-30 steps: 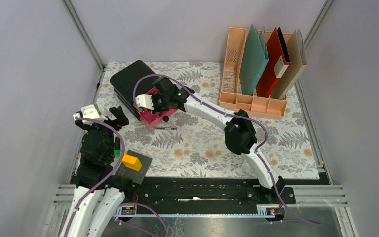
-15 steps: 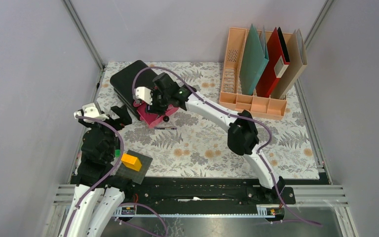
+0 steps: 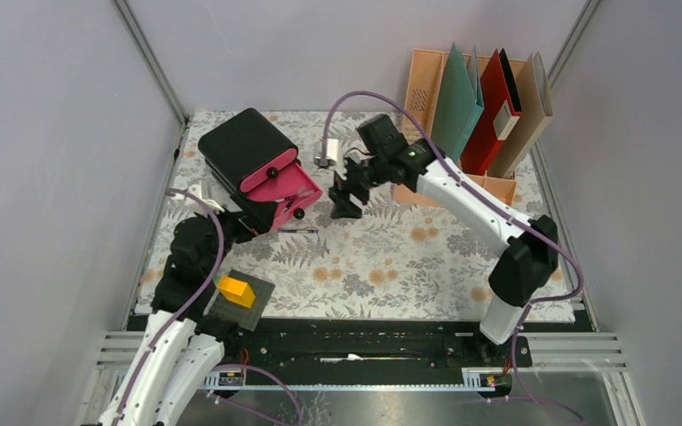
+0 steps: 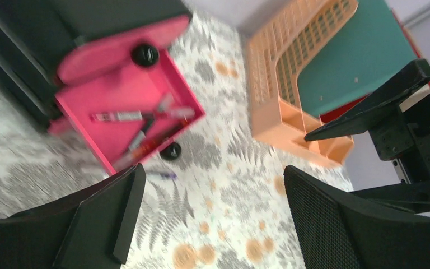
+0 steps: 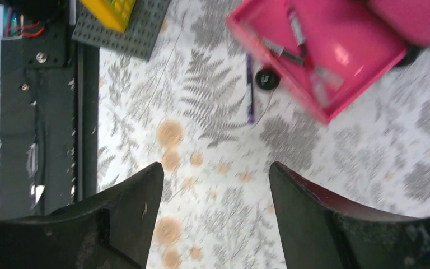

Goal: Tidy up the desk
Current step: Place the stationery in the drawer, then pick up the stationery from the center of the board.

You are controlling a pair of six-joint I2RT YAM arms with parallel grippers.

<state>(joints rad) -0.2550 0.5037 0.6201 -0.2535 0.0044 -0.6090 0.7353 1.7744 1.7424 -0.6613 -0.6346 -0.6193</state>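
Observation:
The desk (image 3: 391,257) is covered in a fern-and-flower cloth. At its back left stands a black drawer box (image 3: 247,144) with its pink drawer (image 3: 282,197) pulled out; several pens (image 4: 137,131) lie inside. A purple pen (image 5: 250,89) lies on the cloth just in front of the drawer. My right gripper (image 3: 346,200) hangs open and empty to the right of the drawer, above the cloth (image 5: 215,174). My left gripper (image 3: 250,216) is open and empty at the drawer's near left corner, over the cloth (image 4: 213,185).
A peach file rack (image 3: 462,115) with green, red and tan folders stands at the back right. A grey baseplate (image 3: 247,306) carrying a yellow block (image 3: 236,289) sits at the front left, by the left arm. The black rail (image 3: 337,342) runs along the near edge.
My right gripper has opened and pulled back to the right, away from the pink drawer. The left arm has swung right and forward, up to the drawer's front.

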